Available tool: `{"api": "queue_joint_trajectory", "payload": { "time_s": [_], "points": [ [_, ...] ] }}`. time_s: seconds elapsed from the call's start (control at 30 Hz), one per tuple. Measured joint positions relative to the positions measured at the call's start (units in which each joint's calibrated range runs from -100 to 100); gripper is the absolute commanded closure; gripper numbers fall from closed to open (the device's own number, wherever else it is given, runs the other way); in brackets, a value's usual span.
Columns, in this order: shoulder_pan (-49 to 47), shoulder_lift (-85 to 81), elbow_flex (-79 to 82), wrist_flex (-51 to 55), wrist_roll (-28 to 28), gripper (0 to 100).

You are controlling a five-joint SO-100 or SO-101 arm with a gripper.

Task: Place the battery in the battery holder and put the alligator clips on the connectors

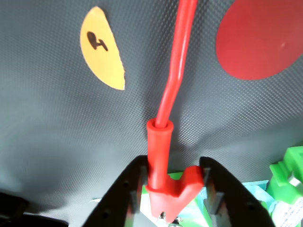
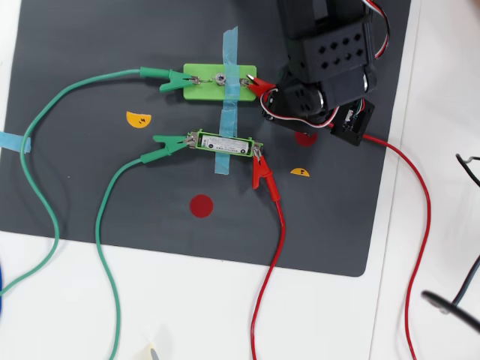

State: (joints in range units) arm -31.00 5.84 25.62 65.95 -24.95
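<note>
In the wrist view my gripper [image 1: 173,182] is shut on a red alligator clip [image 1: 163,161], one black finger on each side of its sleeve, and its red wire runs up the picture. In the overhead view this red clip [image 2: 257,85] sits at the right end of the wider light-green block [image 2: 217,81], and the arm hides most of my gripper [image 2: 267,91]. The white battery [image 2: 225,144] lies in the battery holder [image 2: 196,139]. A second red clip [image 2: 262,171] bites the holder's right end. Green clips [image 2: 171,142] hold the left ends of the holder and the block.
Everything lies on a dark mat [image 2: 90,187] on a white table. Blue tape [image 2: 227,105] crosses both green pieces. Orange half-round stickers [image 1: 102,47] [image 2: 137,118] and red round stickers [image 1: 260,38] [image 2: 201,205] lie on the mat. Red and green wires trail toward the overhead view's bottom edge.
</note>
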Motion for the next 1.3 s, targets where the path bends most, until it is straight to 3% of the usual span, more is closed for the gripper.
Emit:
{"api": "queue_joint_trajectory", "payload": {
  "time_s": [0.57,0.77,0.97,1.3],
  "points": [
    [-0.66,-0.59,0.0,1.27,-0.21,81],
    [-9.09,-11.85,2.95,7.52,-0.1,81],
    [-10.51,-25.47,11.25,3.63,2.78,81],
    [20.81,-44.98,24.46,-17.32,9.69,81]
  ]
}}
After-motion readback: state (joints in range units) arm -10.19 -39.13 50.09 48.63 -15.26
